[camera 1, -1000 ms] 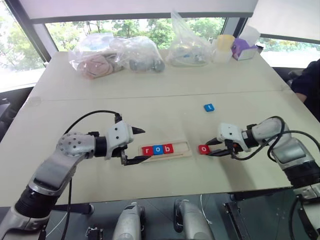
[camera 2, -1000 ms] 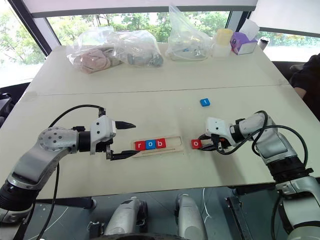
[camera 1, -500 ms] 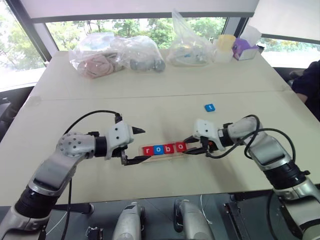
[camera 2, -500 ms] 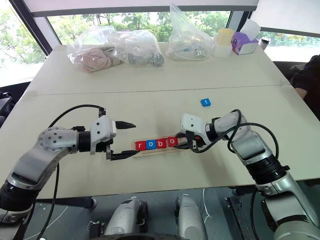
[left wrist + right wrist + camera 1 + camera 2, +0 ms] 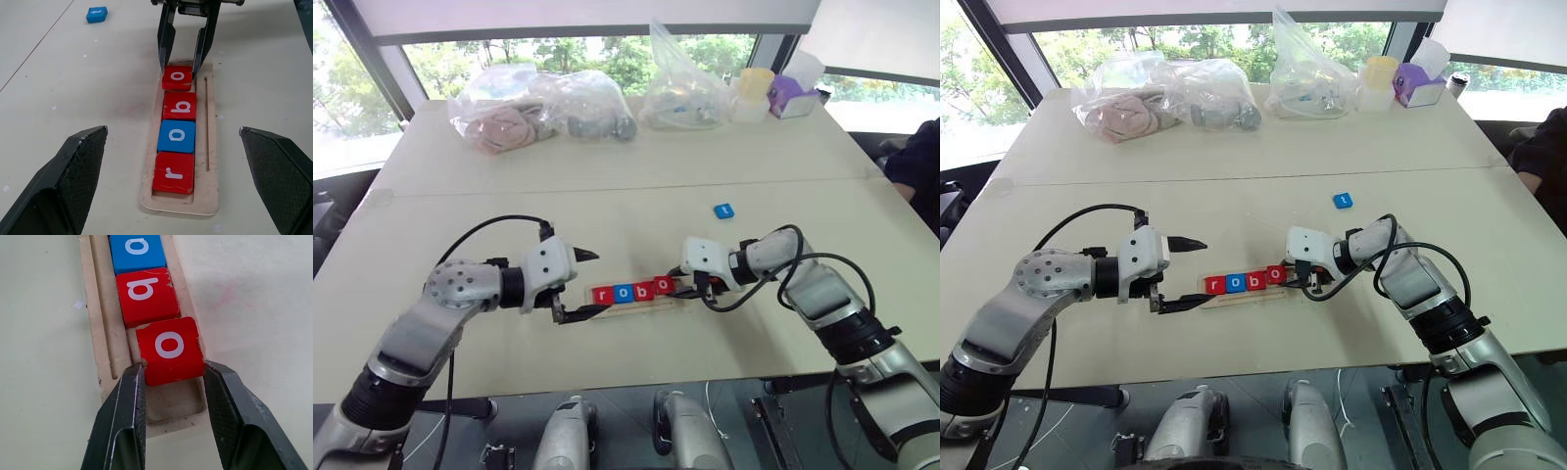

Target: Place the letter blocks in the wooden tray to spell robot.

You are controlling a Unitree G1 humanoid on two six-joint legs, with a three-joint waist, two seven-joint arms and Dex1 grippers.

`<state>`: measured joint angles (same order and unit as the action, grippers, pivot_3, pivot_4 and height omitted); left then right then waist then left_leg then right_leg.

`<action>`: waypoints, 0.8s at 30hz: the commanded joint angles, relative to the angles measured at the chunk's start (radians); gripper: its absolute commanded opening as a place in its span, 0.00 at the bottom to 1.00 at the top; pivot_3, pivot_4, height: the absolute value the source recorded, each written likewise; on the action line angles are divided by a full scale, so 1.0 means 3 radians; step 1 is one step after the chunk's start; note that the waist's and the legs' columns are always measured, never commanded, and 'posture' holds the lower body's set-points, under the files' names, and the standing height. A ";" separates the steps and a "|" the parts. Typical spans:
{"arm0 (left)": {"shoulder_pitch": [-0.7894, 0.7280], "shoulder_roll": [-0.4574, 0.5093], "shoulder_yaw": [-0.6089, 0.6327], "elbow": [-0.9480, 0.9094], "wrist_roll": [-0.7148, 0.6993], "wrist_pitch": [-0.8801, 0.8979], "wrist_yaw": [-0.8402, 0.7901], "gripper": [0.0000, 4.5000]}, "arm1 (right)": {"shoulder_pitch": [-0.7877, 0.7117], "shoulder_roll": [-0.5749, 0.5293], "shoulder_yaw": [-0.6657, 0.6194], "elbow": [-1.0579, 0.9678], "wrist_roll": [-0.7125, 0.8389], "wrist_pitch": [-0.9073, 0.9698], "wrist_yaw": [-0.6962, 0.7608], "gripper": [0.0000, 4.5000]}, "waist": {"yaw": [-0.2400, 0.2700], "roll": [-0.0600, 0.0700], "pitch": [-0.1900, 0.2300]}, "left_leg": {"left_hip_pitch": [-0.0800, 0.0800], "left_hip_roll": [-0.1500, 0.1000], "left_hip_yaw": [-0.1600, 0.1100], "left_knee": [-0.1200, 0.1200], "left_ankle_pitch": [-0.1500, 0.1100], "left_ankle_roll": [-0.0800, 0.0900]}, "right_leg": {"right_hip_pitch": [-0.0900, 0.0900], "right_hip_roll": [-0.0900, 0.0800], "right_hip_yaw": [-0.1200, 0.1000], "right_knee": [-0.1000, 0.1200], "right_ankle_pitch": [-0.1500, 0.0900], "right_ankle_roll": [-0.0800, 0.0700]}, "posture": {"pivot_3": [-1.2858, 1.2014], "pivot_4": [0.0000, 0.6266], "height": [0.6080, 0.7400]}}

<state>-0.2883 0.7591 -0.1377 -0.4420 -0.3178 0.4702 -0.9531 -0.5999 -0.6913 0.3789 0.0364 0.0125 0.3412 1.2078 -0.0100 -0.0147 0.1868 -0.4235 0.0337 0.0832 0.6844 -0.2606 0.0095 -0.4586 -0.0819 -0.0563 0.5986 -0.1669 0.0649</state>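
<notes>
Right gripper (image 5: 690,290) pinches the red o tile (image 5: 664,286) in the tray (image 5: 576,299), near the table's front edge; left gripper (image 5: 578,284) gapes empty. Wrist camera: tile (image 5: 170,350) sits crooked; square it before releasing.

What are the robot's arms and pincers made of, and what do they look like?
Both arms are silver-grey metal segments with rounded joints and loose black cables looping alongside. Each wrist ends in a white block carrying two tapered black fingers: left gripper, right gripper. The finger surfaces look finely textured.
</notes>
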 commanded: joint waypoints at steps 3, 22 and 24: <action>-0.0016 -0.0013 0.0070 -0.0114 -0.0046 0.0002 0.0026 1.00 | -0.0067 0.0020 0.0009 -0.0072 0.0006 0.0044 0.0080 0.25 | 0.0000 0.0000 0.0000 | 0.0000 0.0000 0.0000 0.0000 0.0000 0.0000 | 0.0000 0.0000 0.0000 0.0000 0.0000 0.0000 | 0.52 0.24 1.00; -0.0039 -0.0042 0.0054 -0.0123 -0.0035 0.0018 0.0054 1.00 | -0.0154 0.0026 -0.0025 -0.0133 0.0024 0.0113 0.0187 0.25 | 0.0000 0.0000 0.0000 | 0.0000 0.0000 0.0000 0.0000 0.0000 0.0000 | 0.0000 0.0000 0.0000 0.0000 0.0000 0.0000 | 0.52 0.24 1.00; -0.0039 -0.0044 0.0052 -0.0125 -0.0034 0.0020 0.0057 1.00 | -0.0165 0.0033 -0.0036 -0.0141 0.0030 0.0120 0.0185 0.25 | 0.0000 0.0000 0.0000 | 0.0000 0.0000 0.0000 0.0000 0.0000 0.0000 | 0.0000 0.0000 0.0000 0.0000 0.0000 0.0000 | 0.52 0.24 1.00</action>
<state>-0.2886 0.7462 -0.1378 -0.4446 -0.3175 0.4764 -0.9405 -0.6204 -0.6866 0.3804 0.0335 0.0128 0.3772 1.2625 -0.0101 -0.0147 0.1868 -0.4235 0.0337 0.0831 0.6844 -0.2606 0.0095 -0.4587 -0.0818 -0.0563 0.5987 -0.1668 0.0649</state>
